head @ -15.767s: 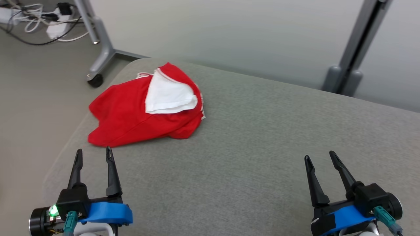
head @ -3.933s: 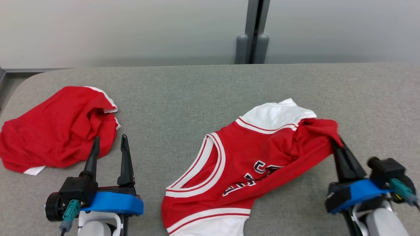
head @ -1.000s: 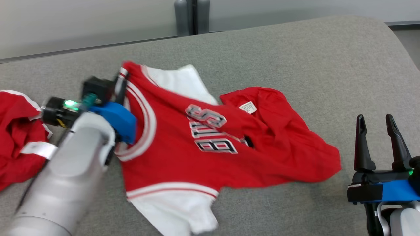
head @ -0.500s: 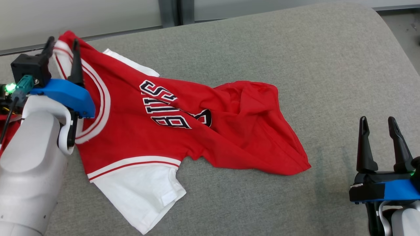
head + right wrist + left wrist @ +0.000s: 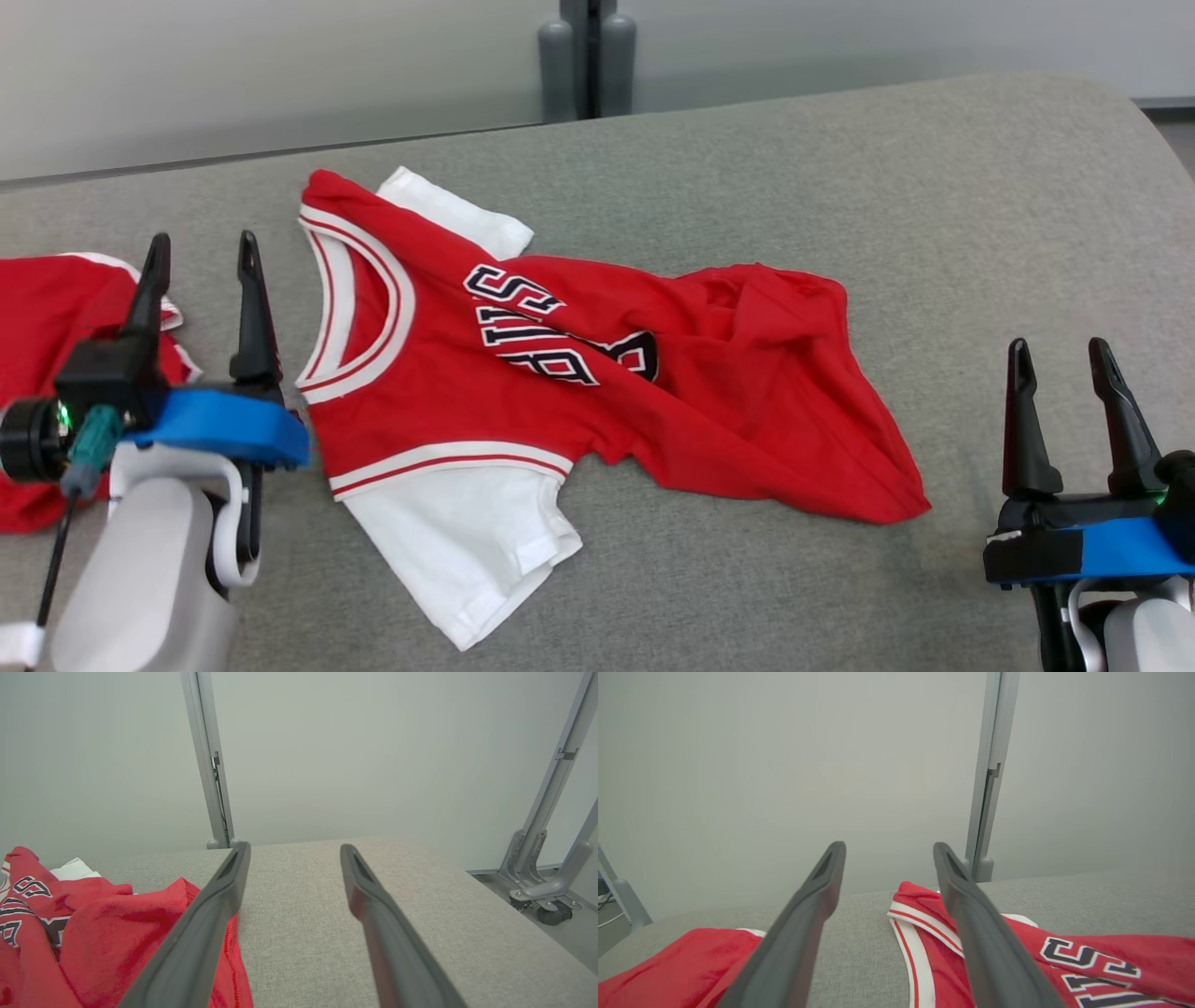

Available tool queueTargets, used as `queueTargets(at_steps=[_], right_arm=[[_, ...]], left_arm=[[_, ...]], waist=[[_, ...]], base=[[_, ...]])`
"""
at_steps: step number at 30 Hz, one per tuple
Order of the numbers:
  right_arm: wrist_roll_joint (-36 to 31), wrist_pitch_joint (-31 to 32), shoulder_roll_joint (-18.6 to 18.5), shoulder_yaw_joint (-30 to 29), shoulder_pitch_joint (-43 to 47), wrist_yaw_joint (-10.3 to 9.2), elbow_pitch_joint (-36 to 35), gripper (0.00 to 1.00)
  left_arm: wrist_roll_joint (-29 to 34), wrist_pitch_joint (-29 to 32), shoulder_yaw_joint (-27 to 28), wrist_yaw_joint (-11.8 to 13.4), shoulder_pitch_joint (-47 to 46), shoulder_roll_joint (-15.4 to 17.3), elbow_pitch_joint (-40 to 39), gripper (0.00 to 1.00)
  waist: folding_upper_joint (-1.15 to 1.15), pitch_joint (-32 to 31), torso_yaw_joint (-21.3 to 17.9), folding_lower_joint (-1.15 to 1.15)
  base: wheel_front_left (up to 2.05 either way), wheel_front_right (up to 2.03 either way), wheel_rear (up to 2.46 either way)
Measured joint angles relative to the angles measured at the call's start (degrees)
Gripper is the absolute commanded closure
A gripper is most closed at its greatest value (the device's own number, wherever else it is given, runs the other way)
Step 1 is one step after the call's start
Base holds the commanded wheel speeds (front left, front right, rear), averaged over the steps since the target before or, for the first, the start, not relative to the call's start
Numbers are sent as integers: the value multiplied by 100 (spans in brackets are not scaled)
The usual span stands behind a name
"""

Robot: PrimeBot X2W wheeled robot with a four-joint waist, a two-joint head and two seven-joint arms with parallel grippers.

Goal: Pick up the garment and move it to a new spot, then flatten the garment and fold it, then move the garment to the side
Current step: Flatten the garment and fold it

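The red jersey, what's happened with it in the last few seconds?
The left fingers, open at the neckline of the jersey a second ago, have drawn back toward the robot. The jersey lies loose on the table. The right fingers stayed open and apart from it; the other red garment stayed at the left.

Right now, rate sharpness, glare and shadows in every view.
Head view: even light, no glare, jersey lettering crisp, shadows faint. Left wrist view: left gripper jaws slightly soft, jersey sharp. Right wrist view: right gripper jaws likewise soft, table weave clear.
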Motion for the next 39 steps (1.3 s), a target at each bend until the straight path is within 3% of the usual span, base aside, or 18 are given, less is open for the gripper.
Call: queueTargets(at_steps=[11,17,27,39], right_arm=[[-91,0,1,46,222,0,27,0],[-163,-1,0,81,301,0,109,0],[-421,2,-4,350,176,0,500,0],[-513,319,-549,832,-1035,0,1945,0]], left_arm=[[620,0,790,1,1581,-790,-1370,0],[869,1,928,-48,2186,-1088,-1684,0],[1084,0,1107,-238,2269,-1270,-1684,0],[1211,0,1051,-452,2009,-1445,-1570,0]], waist=[[0,-298,508,-1],[0,-406,641,0],[0,-429,787,0],[0,-237,1114,0]], base=[[0,0,0],[0,0,0],[0,0,0],[0,0,0]])
